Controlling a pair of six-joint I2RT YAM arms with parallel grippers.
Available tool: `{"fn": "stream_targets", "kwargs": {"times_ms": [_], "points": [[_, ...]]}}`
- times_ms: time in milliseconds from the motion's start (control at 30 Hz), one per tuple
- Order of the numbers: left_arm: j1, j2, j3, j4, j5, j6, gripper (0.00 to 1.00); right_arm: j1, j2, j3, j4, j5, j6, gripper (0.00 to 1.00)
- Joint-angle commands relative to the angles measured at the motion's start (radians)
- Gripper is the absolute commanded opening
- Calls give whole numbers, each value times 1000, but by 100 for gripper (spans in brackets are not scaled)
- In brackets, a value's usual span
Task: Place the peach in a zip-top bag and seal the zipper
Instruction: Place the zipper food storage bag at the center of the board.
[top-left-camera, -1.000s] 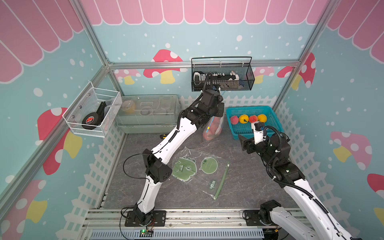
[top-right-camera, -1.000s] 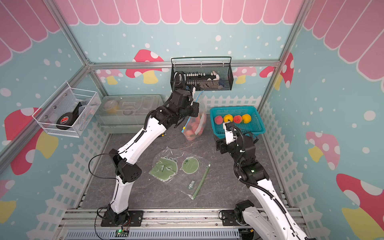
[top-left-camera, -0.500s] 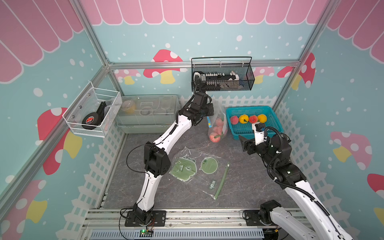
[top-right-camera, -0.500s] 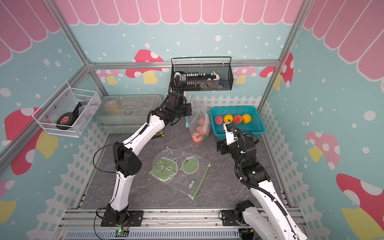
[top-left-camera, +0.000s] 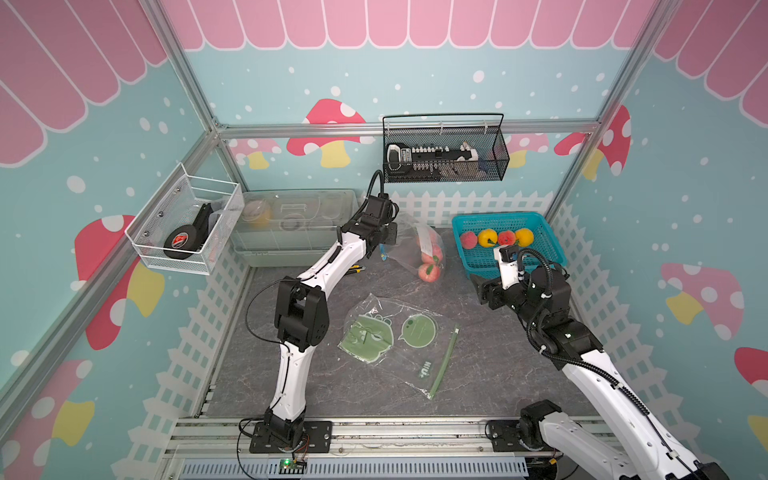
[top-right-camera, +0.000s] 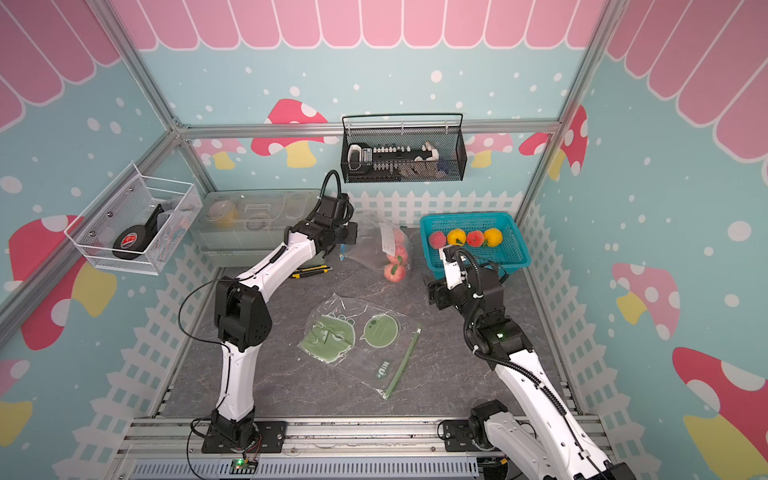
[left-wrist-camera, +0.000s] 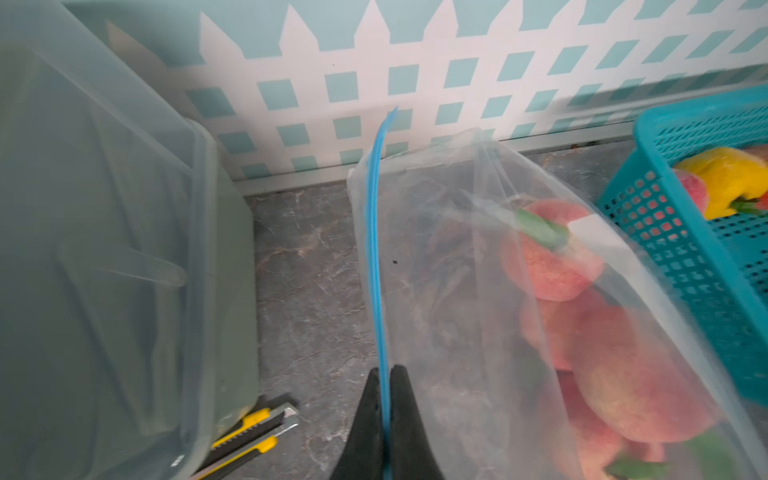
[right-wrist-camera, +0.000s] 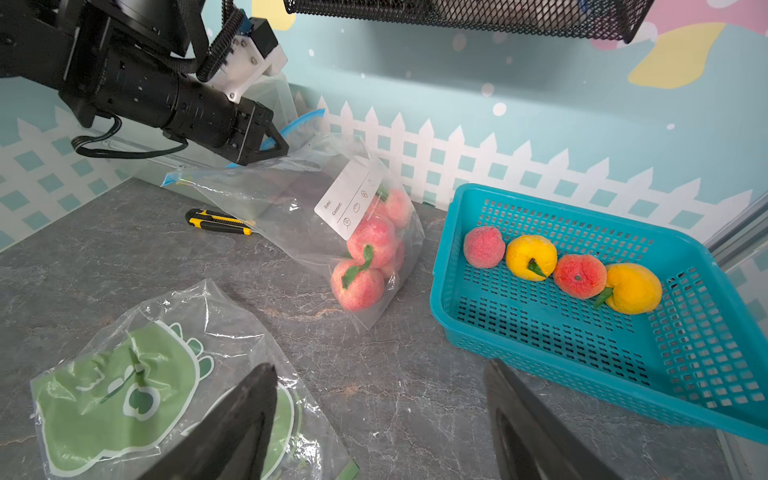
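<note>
From the left wrist view we get the clincher: the left gripper (left-wrist-camera: 386, 373) is pinched tight on the blue zipper strip (left-wrist-camera: 375, 249), which in both top views is barely visible. The zip-top bag (top-left-camera: 405, 253) sits far-centre, just left of the teal basket (top-right-camera: 465, 216), with the peaches (right-wrist-camera: 359, 286) low inside. The right wrist view shows the right gripper (right-wrist-camera: 379, 368) gaping wide and holding nothing.

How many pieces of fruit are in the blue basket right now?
4, in a row in the basket: pink peach, yellow fruit, red peach, orange-yellow fruit. None seems hidden.
</note>
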Motion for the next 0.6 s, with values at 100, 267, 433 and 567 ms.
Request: {"fn": "stream_targets", "kwargs": {"times_ms": [100,267,433,567], "points": [[-40,24,74,19,-210,235,0,-2,17,9,-24,-23,-7,79],[-72,101,145,18,-314,309,0,-2,19,7,-32,-23,-8,79],[-88,135,139,46,-380,355,0,-2,22,4,-33,-17,-12,80],[-97,147,86,89,-454,413,0,-2,28,3,-31,-14,-15,80]]}}
